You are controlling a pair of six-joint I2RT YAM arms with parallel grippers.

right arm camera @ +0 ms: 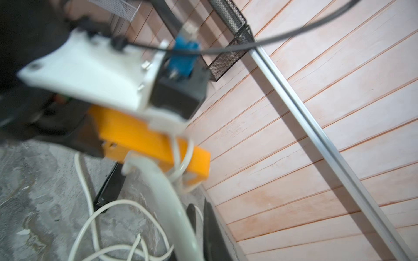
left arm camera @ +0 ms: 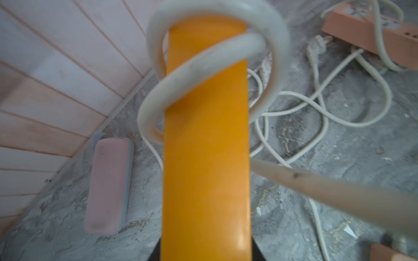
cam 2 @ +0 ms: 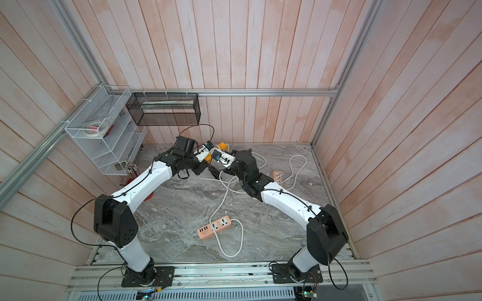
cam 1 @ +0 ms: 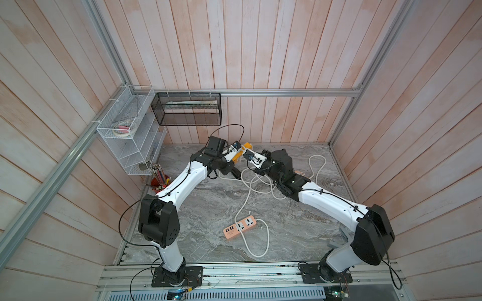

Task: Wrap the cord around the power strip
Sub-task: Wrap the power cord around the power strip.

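Left wrist view: holding strip (left arm camera: pixel 205 169) in left gripper (left arm camera: pixel 206 250), cord (left arm camera: pixel 203 65) looped round it top middle; pinching cord in right gripper (right arm camera: pixel 199 239).

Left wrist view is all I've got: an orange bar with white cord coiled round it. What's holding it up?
Observer: The left hand, shut on the strip, holds it off the table near the back wall.
Visitor: Is anything else helping?
Observer: Yes. The right hand is right beside the strip, shut on the cord.
Visitor: What's above them?
Observer: A black mesh basket hangs on that wall, up and to the left of both hands in both top views.
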